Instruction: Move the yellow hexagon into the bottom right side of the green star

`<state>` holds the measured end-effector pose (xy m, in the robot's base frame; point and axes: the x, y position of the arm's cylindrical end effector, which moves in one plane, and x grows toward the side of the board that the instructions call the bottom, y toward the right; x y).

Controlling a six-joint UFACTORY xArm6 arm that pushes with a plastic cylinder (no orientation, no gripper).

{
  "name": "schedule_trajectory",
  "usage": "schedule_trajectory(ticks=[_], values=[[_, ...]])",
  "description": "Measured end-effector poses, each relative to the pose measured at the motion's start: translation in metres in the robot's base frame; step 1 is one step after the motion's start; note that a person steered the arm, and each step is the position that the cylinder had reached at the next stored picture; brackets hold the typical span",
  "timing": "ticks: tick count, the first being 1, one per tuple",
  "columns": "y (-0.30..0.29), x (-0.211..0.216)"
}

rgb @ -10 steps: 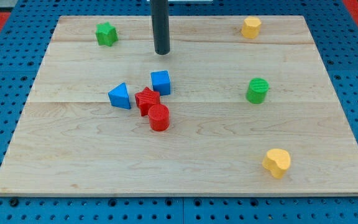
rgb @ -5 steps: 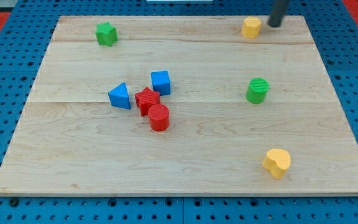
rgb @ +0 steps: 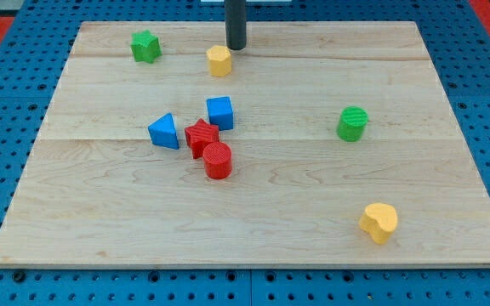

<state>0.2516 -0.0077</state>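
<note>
While the rod hangs over the upper middle of the frame, my tip (rgb: 236,47) sits just above and to the right of the yellow hexagon (rgb: 219,60), close beside it, though I cannot tell whether the two touch. No gripper shows anywhere; the arm ends in that plain dark rod, and its upper length is cut off by the top edge of the frame.

Lying in the upper part of the wooden surface (rgb: 253,221), the yellow hexagon is well to the right of the green star (rgb: 145,46), which stands in the upper left corner. They are clearly apart, with bare wood between them.

Near the centre of the frame a small cluster gathers: a blue triangle (rgb: 164,132) on the left, a red star (rgb: 201,136) next to it, a blue cube (rgb: 220,112) just above and right of the red star, and a red cylinder (rgb: 218,160) right below it. The red star seems to touch its red and blue neighbours, but the seams are hard to read.

Off to the right stands a green cylinder (rgb: 353,124), alone. Down in the lower right lies a yellow heart-like block (rgb: 379,222), whose exact outline is hard to make out.

No containers are on the surface.
</note>
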Motion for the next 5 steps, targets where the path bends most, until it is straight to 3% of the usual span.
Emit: schedule_trajectory(ticks=[1,2,3,4,5], values=[[0.031,0.024],[-0.040,0.026],[-0.063,0.028],[-0.037,0.063],[-0.128,0.058]])
